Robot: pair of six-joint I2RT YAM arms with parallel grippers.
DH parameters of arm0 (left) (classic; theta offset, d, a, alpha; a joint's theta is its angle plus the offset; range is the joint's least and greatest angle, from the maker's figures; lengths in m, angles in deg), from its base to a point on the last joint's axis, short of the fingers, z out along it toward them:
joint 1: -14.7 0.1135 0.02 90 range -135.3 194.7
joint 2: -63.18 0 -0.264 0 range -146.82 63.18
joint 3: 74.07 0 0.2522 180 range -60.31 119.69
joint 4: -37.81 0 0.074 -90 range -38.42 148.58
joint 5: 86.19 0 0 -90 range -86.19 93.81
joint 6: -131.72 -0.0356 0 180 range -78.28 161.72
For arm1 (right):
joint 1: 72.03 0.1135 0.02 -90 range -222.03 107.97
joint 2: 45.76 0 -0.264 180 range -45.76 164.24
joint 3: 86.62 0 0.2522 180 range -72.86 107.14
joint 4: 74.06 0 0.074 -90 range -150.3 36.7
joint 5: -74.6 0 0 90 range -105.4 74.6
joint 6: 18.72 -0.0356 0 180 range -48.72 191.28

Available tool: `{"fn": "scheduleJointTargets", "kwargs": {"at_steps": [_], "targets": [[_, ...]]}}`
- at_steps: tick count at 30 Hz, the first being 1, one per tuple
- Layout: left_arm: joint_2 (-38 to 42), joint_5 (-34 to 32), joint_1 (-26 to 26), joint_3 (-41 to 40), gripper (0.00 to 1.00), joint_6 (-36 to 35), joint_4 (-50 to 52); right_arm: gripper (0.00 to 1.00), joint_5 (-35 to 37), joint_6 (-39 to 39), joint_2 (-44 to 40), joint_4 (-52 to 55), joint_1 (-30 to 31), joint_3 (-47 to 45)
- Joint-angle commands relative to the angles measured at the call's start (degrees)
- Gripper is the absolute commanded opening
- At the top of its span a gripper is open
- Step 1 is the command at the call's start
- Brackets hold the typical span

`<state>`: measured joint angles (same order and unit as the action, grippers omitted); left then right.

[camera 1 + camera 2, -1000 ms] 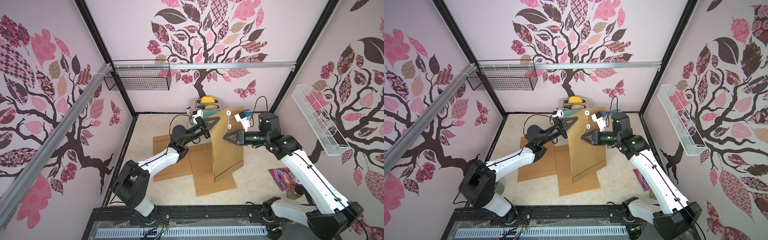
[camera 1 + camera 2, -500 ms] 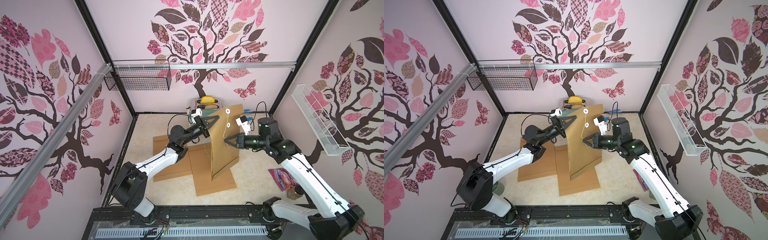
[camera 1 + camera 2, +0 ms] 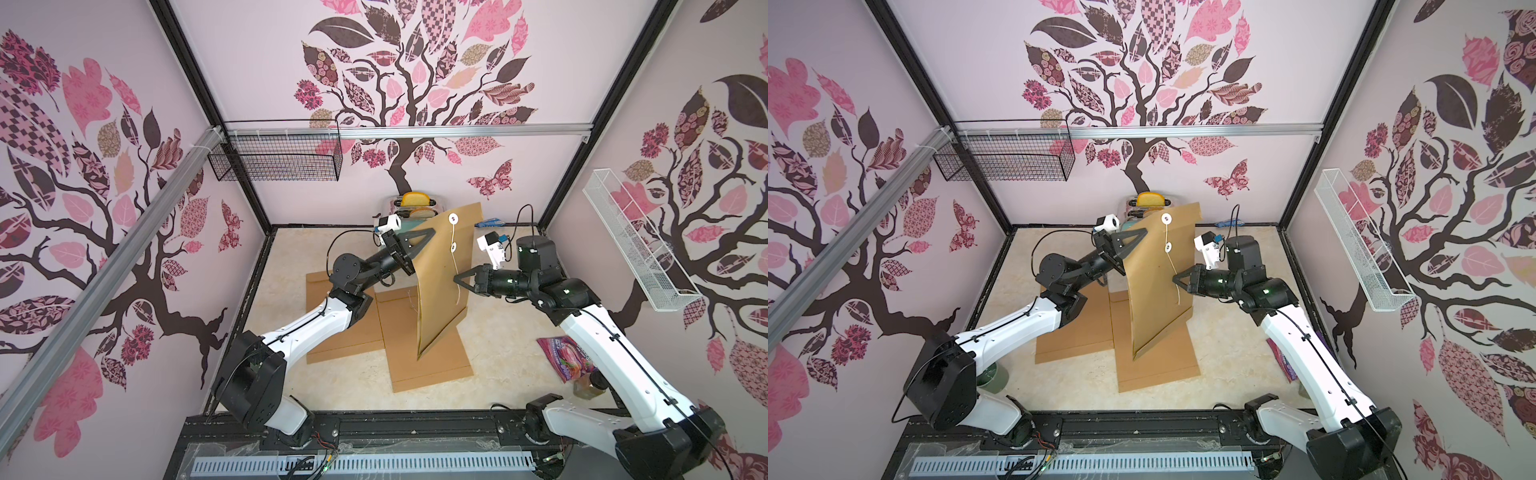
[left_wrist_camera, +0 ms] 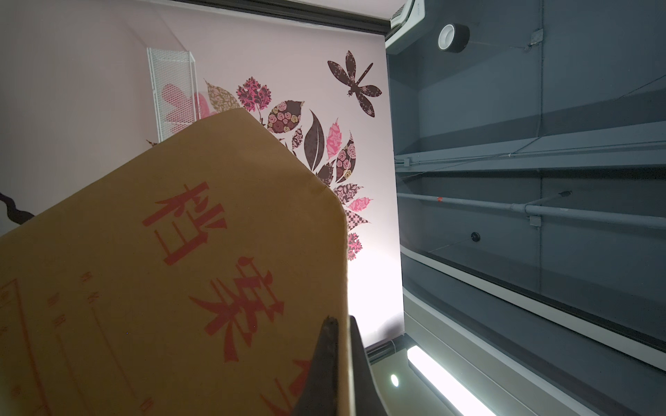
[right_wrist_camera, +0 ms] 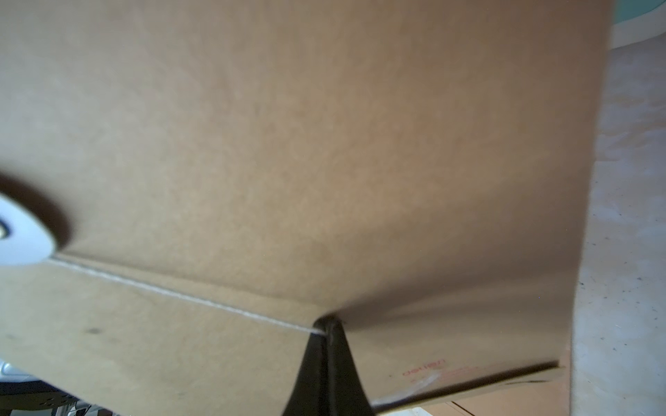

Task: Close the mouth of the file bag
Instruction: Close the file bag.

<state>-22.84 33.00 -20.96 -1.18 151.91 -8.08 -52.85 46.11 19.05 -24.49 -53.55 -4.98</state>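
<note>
Left fingers (image 4: pixel 324 371) are clamped shut on the edge of the file bag (image 4: pixel 162 288), just under its rounded corner. The side with the red printed characters faces that wrist cam. Right fingers (image 5: pixel 319 367) are pinched closed on the string (image 5: pixel 180 293). It runs straight from a white disc (image 5: pixel 21 237) to the tips, and the tips sit right against the brown paper.

Zooming out, in both top views the file bag (image 3: pixel 442 291) stands upright around the middle of the table (image 3: pixel 507 340), slightly bowed. The left fingers (image 3: pixel 415 241) grab it from about 10 o'clock and the right fingers (image 3: pixel 463 276) come in from 3 o'clock. There's a disc near the top (image 3: pixel 453 217) and a second disc (image 3: pixel 454 248) just below it. The string (image 3: pixel 454 262) drops from the lower one to the right fingers, with a loose tail dangling past them.

The bag's bottom corner hangs over a flat envelope (image 3: pixel 436 370) at 6 o'clock; can't tell if it's touching. Another flat envelope (image 3: pixel 340 332) lies at 9 o'clock, partly under the left arm. Toaster (image 3: pixel 415 205) with bread in it is at 12 o'clock against the back wall, and a pink snack packet (image 3: pixel 565 357) is at 4 o'clock.
</note>
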Motion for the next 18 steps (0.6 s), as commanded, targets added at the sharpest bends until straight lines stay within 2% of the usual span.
{"fn": "scheduleJointTargets", "kwargs": {"at_steps": [1,7,18], "targets": [[2.32,0.52,-0.32,-1.00,0.00,1.03,-3.60,0.00,-0.04,1.62,0.63,1.96,-1.21,3.89],[3.44,1.53,-0.30,-2.72,0.00,0.73,-3.38,0.00,-2.31,3.62,3.31,5.64,-4.83,8.66],[4.15,1.40,-0.47,-4.28,0.00,-2.66,-0.76,0.00,-3.42,6.97,9.69,12.30,-5.13,20.97]]}}
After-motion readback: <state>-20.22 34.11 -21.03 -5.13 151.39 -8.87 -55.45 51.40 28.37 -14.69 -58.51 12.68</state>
